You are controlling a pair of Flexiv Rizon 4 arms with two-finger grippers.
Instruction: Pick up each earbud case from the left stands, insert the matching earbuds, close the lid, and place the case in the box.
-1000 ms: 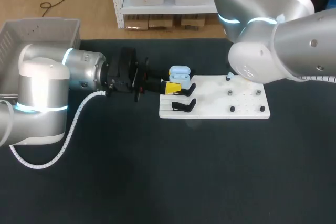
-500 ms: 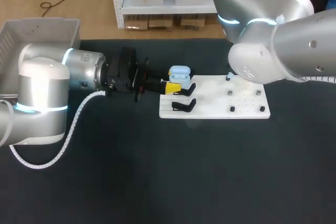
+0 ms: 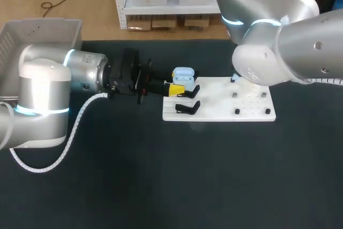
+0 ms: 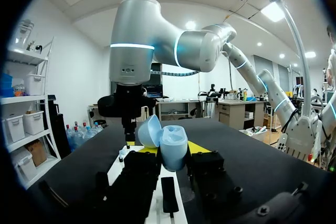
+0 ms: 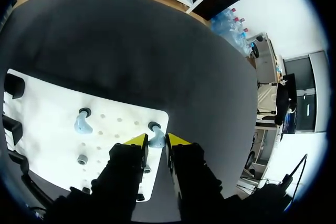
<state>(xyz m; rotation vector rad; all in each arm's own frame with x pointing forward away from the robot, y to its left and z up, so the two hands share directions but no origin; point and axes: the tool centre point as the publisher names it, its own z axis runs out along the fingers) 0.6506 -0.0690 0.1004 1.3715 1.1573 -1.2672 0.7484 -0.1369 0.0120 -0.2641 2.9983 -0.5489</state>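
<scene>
A light blue earbud case (image 3: 184, 73) with its lid open stands over the left end of the white board (image 3: 220, 112). My left gripper (image 3: 180, 83) is shut on it. In the left wrist view the open case (image 4: 173, 148) sits upright between the yellow tips of the left gripper (image 4: 171, 151). My right arm (image 3: 278, 41) hangs over the board's far right end and hides its gripper in the head view. In the right wrist view my right gripper (image 5: 157, 140) is shut on a light blue earbud (image 5: 156, 139) on its peg. A second earbud (image 5: 82, 125) stands further along the board.
Three black stands (image 3: 188, 108) sit at the board's left end, one right under the held case. Small pegs (image 3: 236, 111) dot the board's right half. A grey box (image 3: 43, 30) stands at the table's far left, behind my left arm.
</scene>
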